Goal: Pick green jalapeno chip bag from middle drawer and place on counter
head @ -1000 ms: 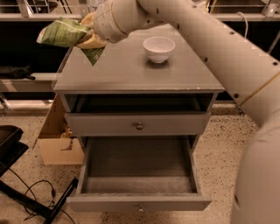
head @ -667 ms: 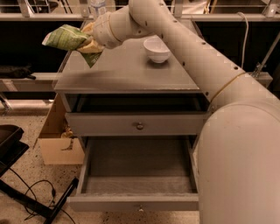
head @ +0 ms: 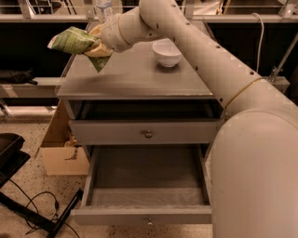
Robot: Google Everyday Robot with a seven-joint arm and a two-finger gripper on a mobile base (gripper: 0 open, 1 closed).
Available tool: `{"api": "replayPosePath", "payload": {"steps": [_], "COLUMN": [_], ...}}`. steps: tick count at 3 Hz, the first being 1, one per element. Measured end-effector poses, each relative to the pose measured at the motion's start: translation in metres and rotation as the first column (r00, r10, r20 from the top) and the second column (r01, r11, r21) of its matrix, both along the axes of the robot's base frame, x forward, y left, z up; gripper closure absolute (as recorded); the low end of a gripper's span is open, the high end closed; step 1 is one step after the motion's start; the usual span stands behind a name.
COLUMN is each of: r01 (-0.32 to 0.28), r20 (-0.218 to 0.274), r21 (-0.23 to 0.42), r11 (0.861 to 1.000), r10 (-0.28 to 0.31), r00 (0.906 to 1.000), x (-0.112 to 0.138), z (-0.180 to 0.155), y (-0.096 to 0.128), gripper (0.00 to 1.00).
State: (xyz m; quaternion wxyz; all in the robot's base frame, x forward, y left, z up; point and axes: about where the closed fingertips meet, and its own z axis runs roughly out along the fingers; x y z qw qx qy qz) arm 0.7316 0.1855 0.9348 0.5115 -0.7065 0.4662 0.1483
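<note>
My gripper (head: 97, 45) is opening around the green jalapeno chip bag (head: 73, 41) and holds it in the air above the counter's left rear part. The bag's free end sticks out past the counter's left edge. The counter (head: 135, 79) is the cabinet's flat grey top. The middle drawer (head: 146, 183) is the lowest one; it is pulled fully out and its grey floor shows nothing in it. The knobbed drawer front above it (head: 148, 134) is nearly closed.
A white bowl (head: 166, 52) stands on the counter's back right. A clear bottle (head: 103, 8) stands at the back left behind my wrist. A cardboard box (head: 60, 148) sits on the floor left of the cabinet, with a black stand and cables (head: 28, 204) at lower left. My arm fills the right side.
The arm has swung and now reaches in from the lower right. The gripper still holds the bag over the counter's left rear, slightly lower and closer to the counter.
</note>
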Motion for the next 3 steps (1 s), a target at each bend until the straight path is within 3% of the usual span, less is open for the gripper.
{"api": "replayPosePath", "payload": {"steps": [2,3], "r01": [0.0,0.0], "r20": [0.0,0.0], "r21": [0.0,0.0], "r11": [1.0,1.0], "r10": [0.0,0.0], "r00": [1.0,1.0], "x": [0.0,0.0], "z": [0.0,0.0], "y": [0.0001,0.0001], "gripper": [0.01,0.0]}}
